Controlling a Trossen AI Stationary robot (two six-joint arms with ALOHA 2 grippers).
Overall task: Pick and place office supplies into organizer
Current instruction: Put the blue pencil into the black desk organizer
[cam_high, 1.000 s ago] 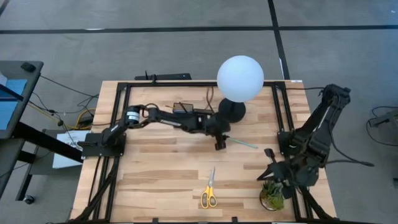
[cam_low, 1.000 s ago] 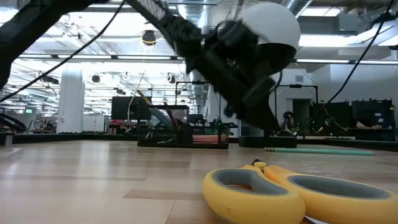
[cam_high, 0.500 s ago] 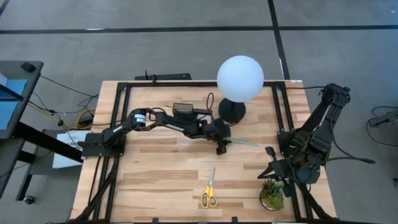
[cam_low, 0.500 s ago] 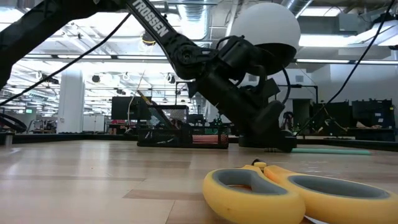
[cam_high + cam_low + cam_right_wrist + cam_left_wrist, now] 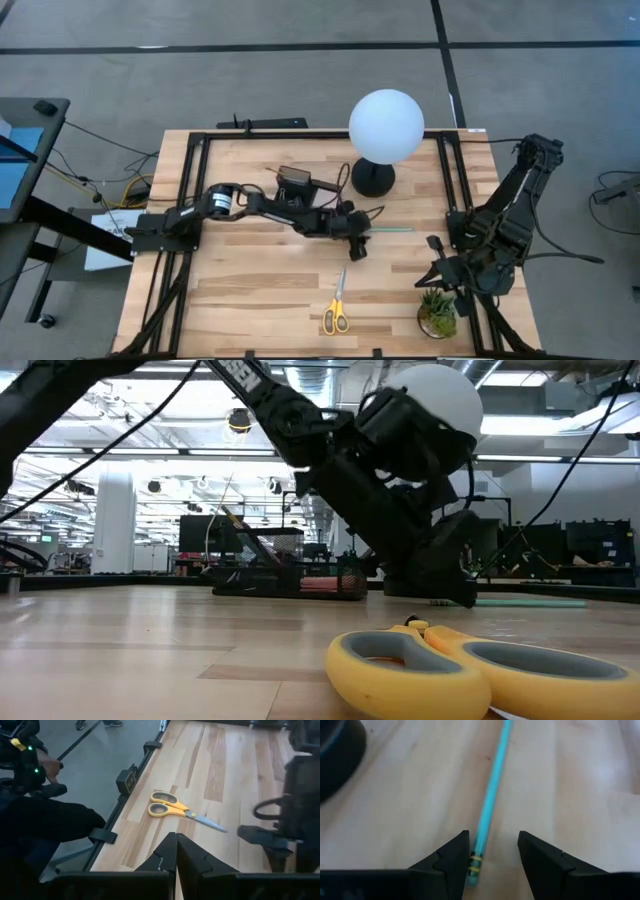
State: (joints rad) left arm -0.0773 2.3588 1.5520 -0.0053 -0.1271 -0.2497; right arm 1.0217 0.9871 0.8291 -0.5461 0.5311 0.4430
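A teal pencil [image 5: 492, 795] lies flat on the wooden table [image 5: 250, 280], right of centre [image 5: 392, 229]. My left gripper [image 5: 493, 857] is open and slants down over the pencil's near end, one finger on each side [image 5: 357, 245]. Yellow-handled scissors [image 5: 336, 305] lie flat near the front edge. The black organizer [image 5: 294, 180] stands at the back, left of the lamp. My right gripper [image 5: 176, 851] is shut and hangs in the air at the right [image 5: 432, 280], above the plant. My left gripper has its fingers on either side of the pencil's banded end [image 5: 476, 861]. That end lies close against the inner side of one finger [image 5: 455, 855]; I cannot tell whether they touch. The pencil rests flat on the table along the line of the fingers.
A white globe lamp [image 5: 386, 125] on a black base [image 5: 372, 178] stands just behind the left gripper. A small green potted plant [image 5: 437, 315] sits at the front right. Black rails [image 5: 190, 190] run along the table's sides. Bare wood lies left of the scissors.
My left gripper has gone toward the table's near edge and down, from beside the lamp base onto the teal pencil's end, rolling a little on the way. The pencil has turned a little; the scissors and right arm have stayed where they were.
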